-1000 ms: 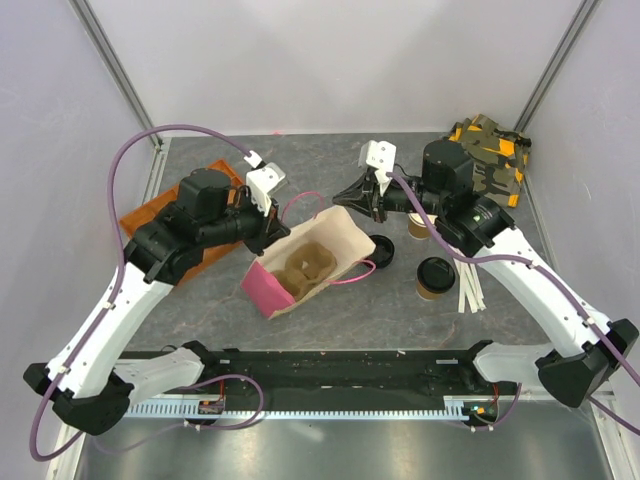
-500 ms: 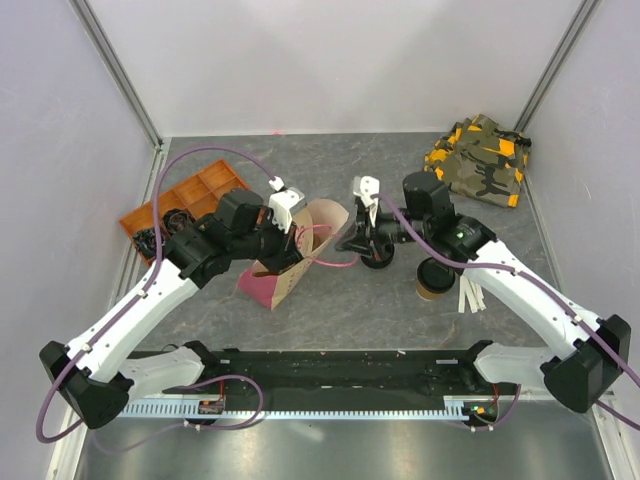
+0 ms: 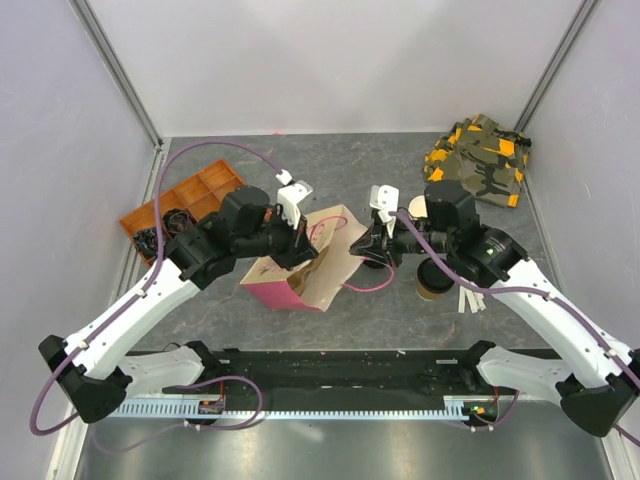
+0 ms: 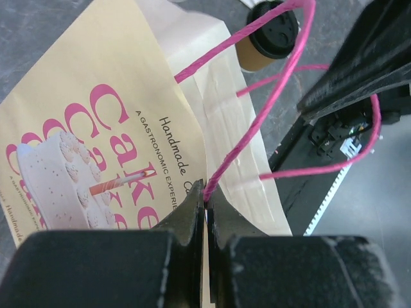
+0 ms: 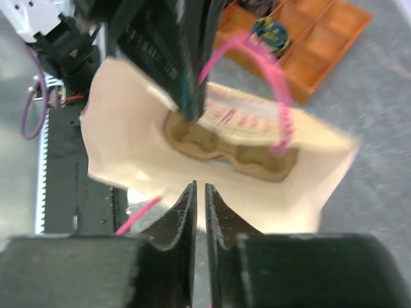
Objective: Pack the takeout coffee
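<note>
Top camera first: your left gripper (image 3: 298,243) is clamped on one side of the paper bag (image 3: 318,275) at its mouth. Your right gripper (image 3: 370,250) is at the opposite side but not holding it, and the mouth is open between the two. The takeout coffee (image 3: 434,277) stands on the table just off the right gripper's outer side, tucked under that arm with its black lid on, and it isn't touching the bag. A few white strips (image 3: 468,298) lie right beside the cup. The orange tray (image 3: 190,195) sits out past your left arm, and the camo cloth (image 3: 480,165) is in the far corner beyond your right arm.

Left wrist cam: the fingers are pressed together, pinching the bag's rim right where a pink handle (image 4: 257,122) comes out of the paper. The printed "Cake" side runs off to the left of the fingertips. The lidded coffee (image 4: 270,35) is well ahead of the tips and a bit right, past the far edge of the bag.

Right wrist cam is blurry. The fingers are nearly closed but not holding the bag's near rim, with only a sliver of gap between them. Straight ahead of them you're looking into the open bag at a brown cup carrier (image 5: 225,144) inside. The coffee isn't visible in this one.
</note>
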Robot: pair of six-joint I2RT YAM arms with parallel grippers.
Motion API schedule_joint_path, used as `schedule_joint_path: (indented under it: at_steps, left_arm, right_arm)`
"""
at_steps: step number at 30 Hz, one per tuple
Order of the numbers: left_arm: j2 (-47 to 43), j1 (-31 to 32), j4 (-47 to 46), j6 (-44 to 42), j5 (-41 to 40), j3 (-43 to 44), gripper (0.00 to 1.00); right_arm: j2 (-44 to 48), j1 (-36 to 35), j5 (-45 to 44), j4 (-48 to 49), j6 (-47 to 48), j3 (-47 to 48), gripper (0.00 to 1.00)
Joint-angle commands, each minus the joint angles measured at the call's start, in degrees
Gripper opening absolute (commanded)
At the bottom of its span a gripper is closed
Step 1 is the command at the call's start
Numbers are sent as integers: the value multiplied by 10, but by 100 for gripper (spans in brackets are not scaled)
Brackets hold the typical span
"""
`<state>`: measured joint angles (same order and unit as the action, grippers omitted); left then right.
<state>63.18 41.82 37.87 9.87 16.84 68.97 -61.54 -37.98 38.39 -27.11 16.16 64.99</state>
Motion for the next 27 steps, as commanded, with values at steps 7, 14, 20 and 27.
schedule_joint_path:
  at_steps: [7,14,20,27]
  left_arm:
    - [8,33,-67,58,-4,-25,2]
    - [30,33,-89,100,22,-12,2]
    - [27,30,-97,119,42,-18,2]
    - [14,20,-109,130,71,-31,2]
  right_arm:
    - [30,5,-58,27,-72,44,11]
    - [65,-15,-60,227,-129,-104,0]
    - [72,-32,-88,267,-111,-192,0]
    - [61,-46,-122,391,-96,-281,0]
